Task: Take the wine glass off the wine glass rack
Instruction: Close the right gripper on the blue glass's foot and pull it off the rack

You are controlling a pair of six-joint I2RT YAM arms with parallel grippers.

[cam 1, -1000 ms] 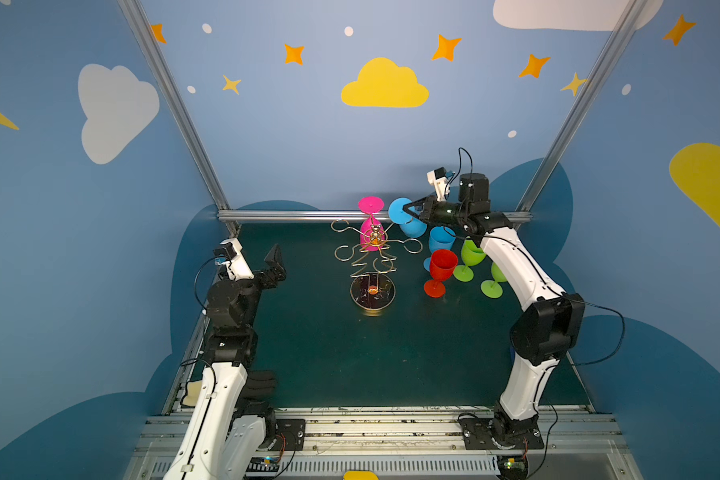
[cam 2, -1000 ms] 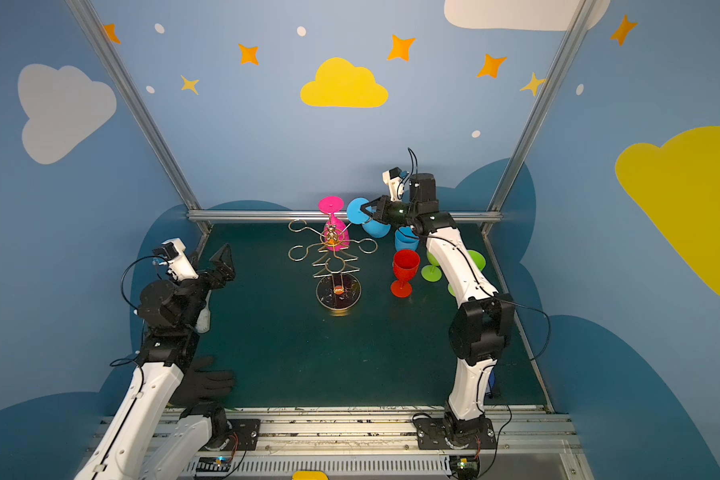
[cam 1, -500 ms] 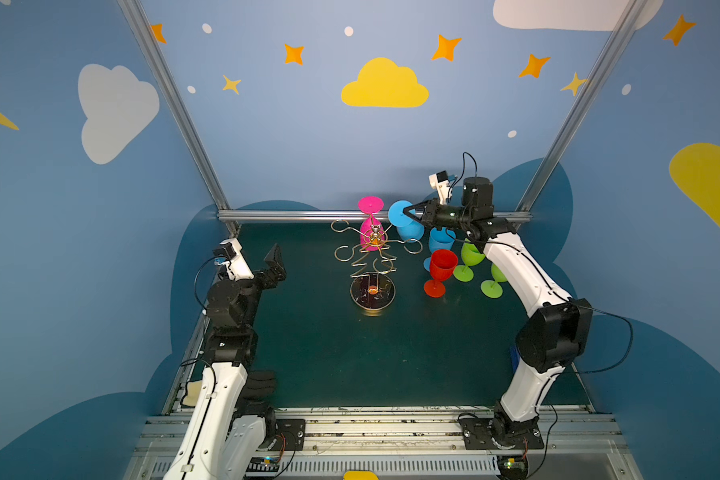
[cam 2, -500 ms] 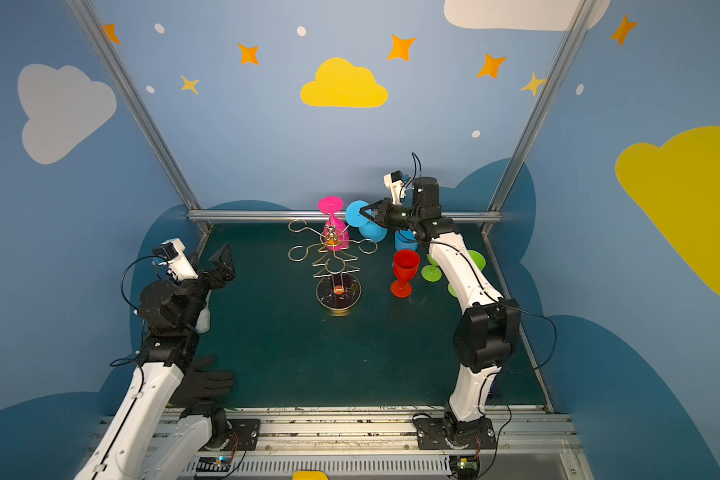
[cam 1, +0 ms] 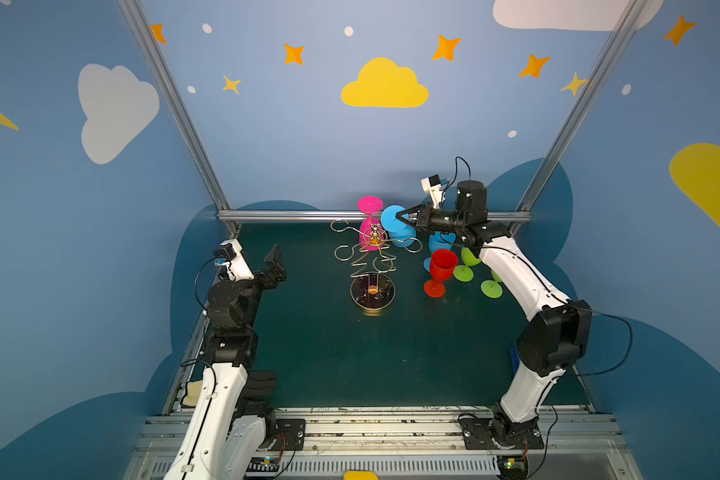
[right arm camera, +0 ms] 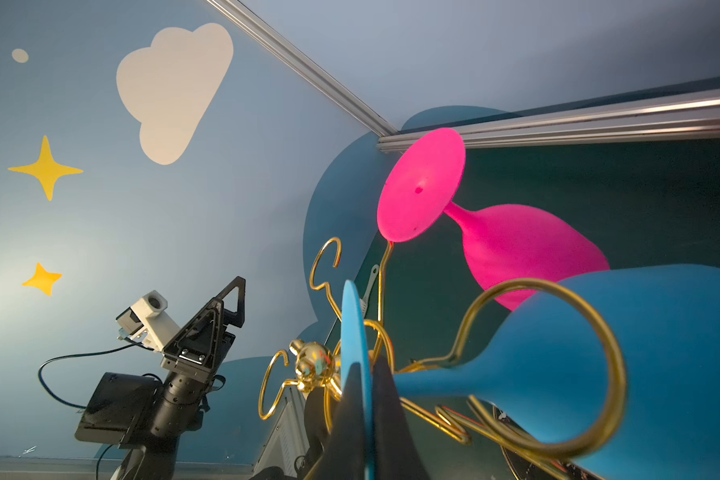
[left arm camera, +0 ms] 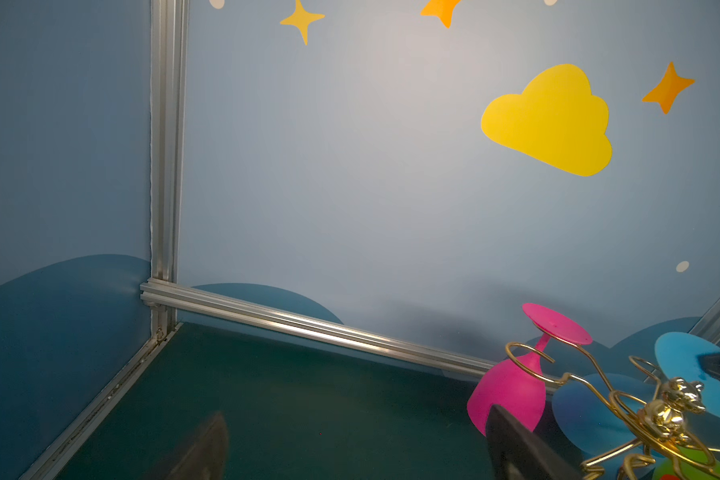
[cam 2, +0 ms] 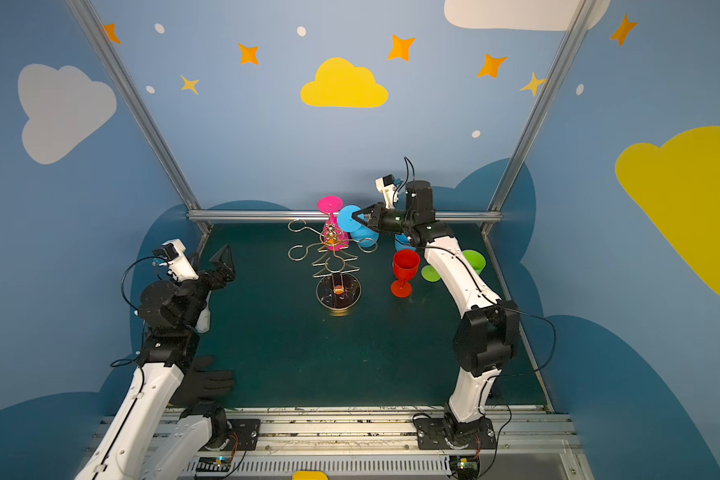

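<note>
Clamping the blue wine glass (cam 1: 387, 222) by its foot in the right gripper (cam 1: 400, 216), left gripper (cam 1: 277, 266) agape, we ease its stem toward eight o'clock, probably where the wine glass rack (cam 1: 366, 297) loop opens.

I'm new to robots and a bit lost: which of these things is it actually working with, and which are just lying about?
In the job: gold rack; blue glass hanging on it, foot pinched by the right gripper; pink glass, also hanging.

Lying about: red glass; two green glasses; standing blue glass; black glove; left gripper, open, idle.
</note>
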